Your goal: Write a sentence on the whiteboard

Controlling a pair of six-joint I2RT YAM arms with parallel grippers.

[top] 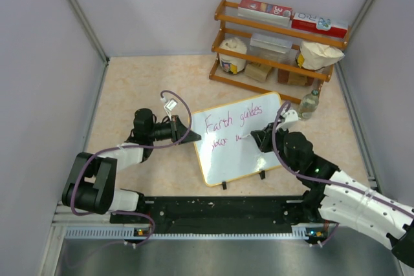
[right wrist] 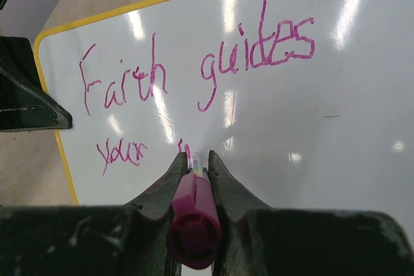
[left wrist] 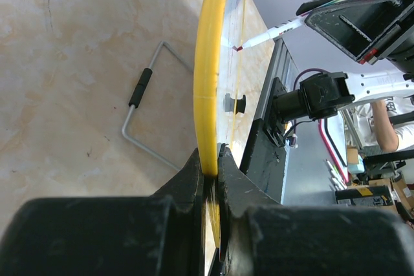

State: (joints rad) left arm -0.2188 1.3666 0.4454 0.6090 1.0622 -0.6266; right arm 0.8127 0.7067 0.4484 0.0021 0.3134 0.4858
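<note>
From above, you have the whiteboard (top: pixel 249 159) in the middle of the speckled beige table (top: pixel 142 82), turned askew. The left gripper (top: pixel 189 131) is at its left edge and the right gripper (top: pixel 260 139) is over its glossy face. The sentence (top: pixel 234 119) runs in pink cursive across the upper half, with a shorter second line beneath it. Two small black feet (top: pixel 224 185) stick out at the board's near edge. At the far side of the table stands a slatted wooden rack (top: pixel 255 88), carrying two red-and-white boxes (top: pixel 264 11) on top and a white jar (top: pixel 233 55) lower down. A clear bottle (top: pixel 309 105) stands just beside the board's far right corner, close to your right arm. In the left wrist view your left jaws are clamped on the thin yellow frame (left wrist: pixel 208 63), seen edge-on. On one side of it a bent wire loop (left wrist: pixel 145 95) with a black sleeve lies on the marbled table. On the other side the marker (left wrist: pixel 272 30) reaches in, its dark tip at the white surface. In the right wrist view your right jaws are closed on that marker's barrel, its rounded magenta end toward the camera. Above it you read roughly "Faith guides", then "your" and one short stroke just by the jaws. The left gripper's dark wedge sits on the board's left edge.
</note>
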